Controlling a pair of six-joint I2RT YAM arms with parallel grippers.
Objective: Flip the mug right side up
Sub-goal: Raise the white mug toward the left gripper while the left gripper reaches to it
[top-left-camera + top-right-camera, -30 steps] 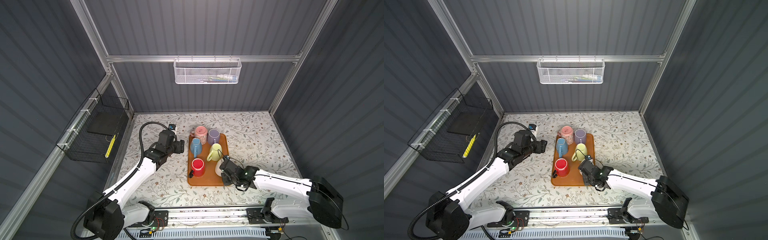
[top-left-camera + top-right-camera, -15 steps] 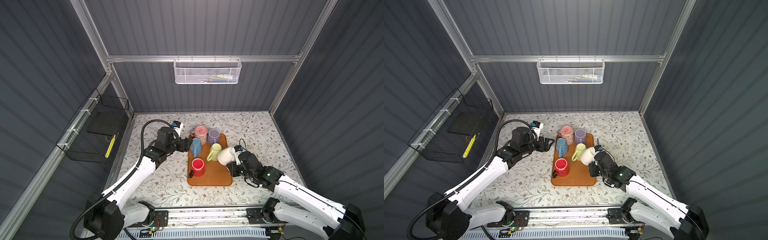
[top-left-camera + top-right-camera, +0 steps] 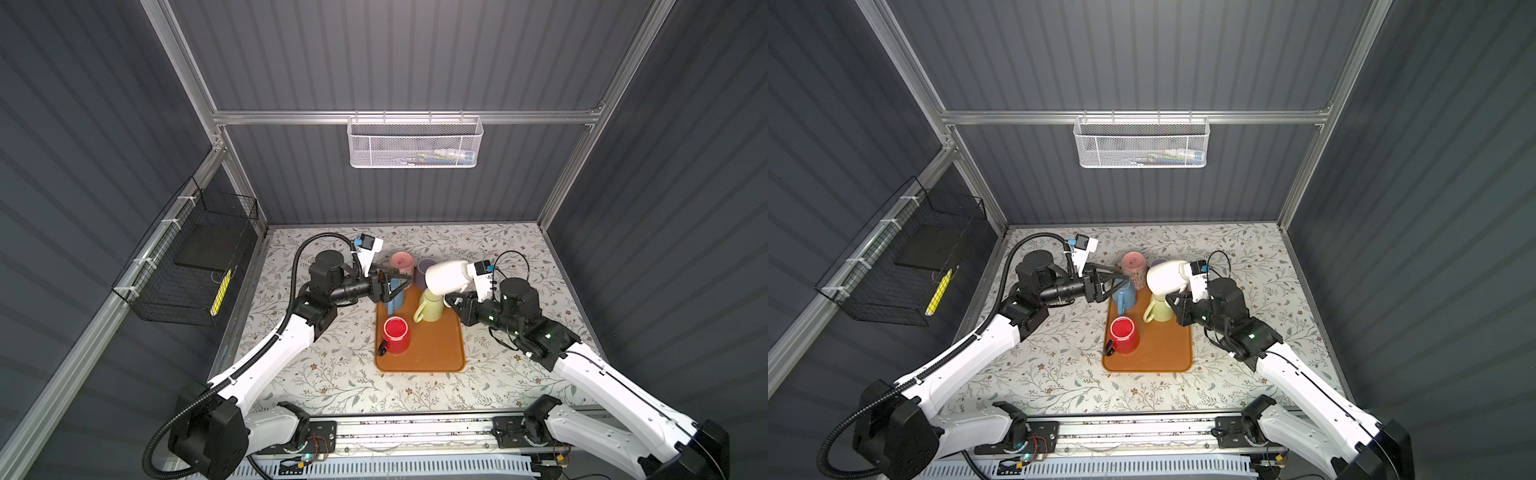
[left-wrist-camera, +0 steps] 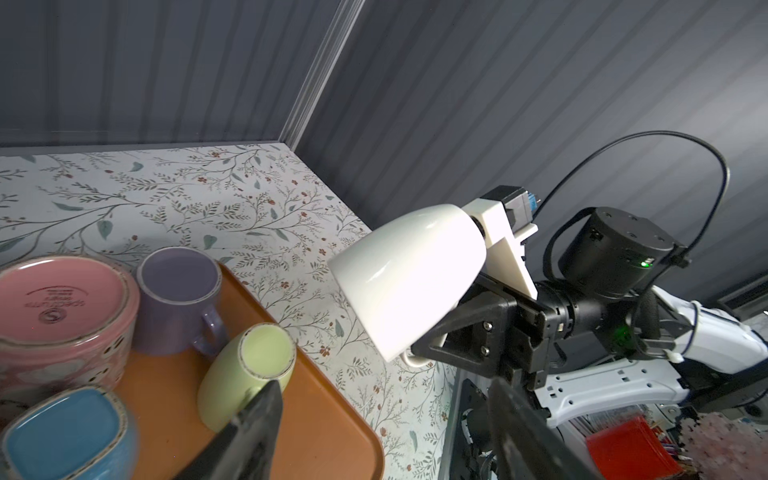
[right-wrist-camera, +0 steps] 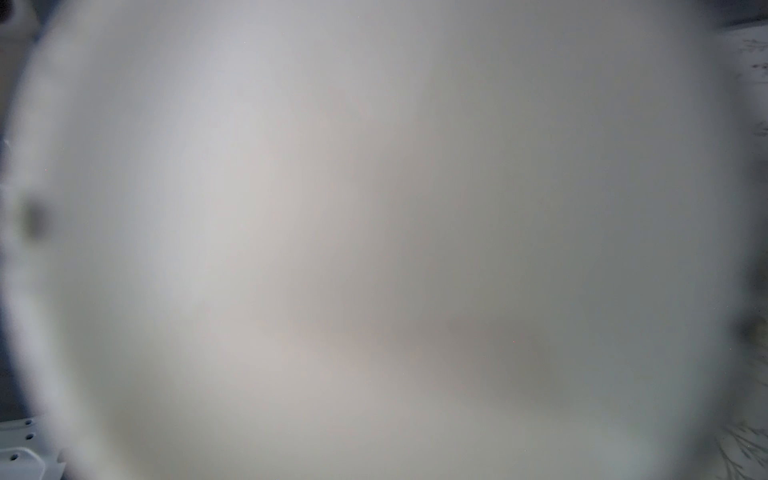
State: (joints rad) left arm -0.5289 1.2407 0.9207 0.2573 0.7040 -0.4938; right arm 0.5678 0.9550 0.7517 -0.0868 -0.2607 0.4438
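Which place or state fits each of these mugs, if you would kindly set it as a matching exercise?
Things: 1 white mug; 2 pink mug; 3 red mug; 4 green mug.
States: A base up on the tray; B tilted on the tray; C held aloft by the right claw; D standing nearest the tray's near edge.
Pairs: 1-C; 2-A; 3-D; 4-B.

Six mugs at centre frame: white mug (image 3: 446, 276), pink mug (image 3: 402, 262), purple mug (image 3: 423, 274), blue mug (image 3: 1126, 298), green mug (image 3: 430, 308), red mug (image 3: 395, 330). One orange tray (image 3: 432, 351) just below centre. Two robot arms, left arm (image 3: 270, 357) at lower left, right arm (image 3: 602, 374) at lower right. Two baskets: white mesh basket (image 3: 415, 143) at upper centre, black wire basket (image 3: 187, 266) at mid left.
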